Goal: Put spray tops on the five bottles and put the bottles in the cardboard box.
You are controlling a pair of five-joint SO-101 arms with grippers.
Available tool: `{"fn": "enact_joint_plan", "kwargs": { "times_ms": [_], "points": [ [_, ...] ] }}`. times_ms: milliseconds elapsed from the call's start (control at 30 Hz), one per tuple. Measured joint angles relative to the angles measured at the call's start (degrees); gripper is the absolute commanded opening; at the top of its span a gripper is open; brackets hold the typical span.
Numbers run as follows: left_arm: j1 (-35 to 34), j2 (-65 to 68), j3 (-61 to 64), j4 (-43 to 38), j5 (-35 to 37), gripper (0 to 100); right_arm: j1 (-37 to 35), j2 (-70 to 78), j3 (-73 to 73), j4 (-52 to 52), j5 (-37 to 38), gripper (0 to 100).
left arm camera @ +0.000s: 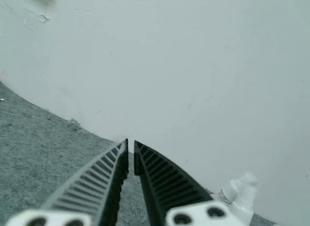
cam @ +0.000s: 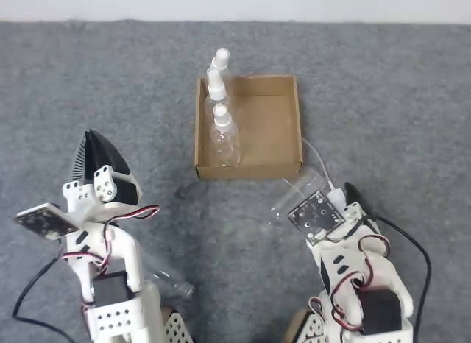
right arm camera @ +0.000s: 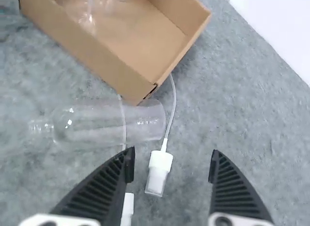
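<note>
Three clear bottles with white spray tops [cam: 223,126] stand along the left wall inside the cardboard box [cam: 280,168]. A capless clear bottle [right arm camera: 97,124] lies on its side just in front of the box's corner [right arm camera: 145,92]. A loose white spray top [right arm camera: 159,171] with its thin tube lies beside it, between the fingers of my open right gripper [right arm camera: 169,164]. A second white piece [right arm camera: 127,206] shows by one finger. My left gripper [left arm camera: 131,151] is shut on nothing, raised at the left [cam: 94,148]. Another capless bottle [cam: 175,285] lies by the left arm's base.
Grey carpet [cam: 383,100] covers the table up to a white wall [cam: 235,4] at the back. One white spray top [left arm camera: 240,189] shows beyond the left gripper. Cables [cam: 408,244] trail beside both arm bases.
</note>
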Motion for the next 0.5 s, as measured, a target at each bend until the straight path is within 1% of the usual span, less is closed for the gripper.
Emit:
{"fn": "enact_joint_plan", "kwargs": {
  "times_ms": [300,500],
  "points": [
    [0.0,0.0,0.0,0.0,0.0,1,-0.9,14.7,-4.0,0.0,5.8,20.2],
    [0.0,0.0,0.0,0.0,0.0,1,-1.3,25.1,-5.5,0.0,11.9,20.2]
  ]
}}
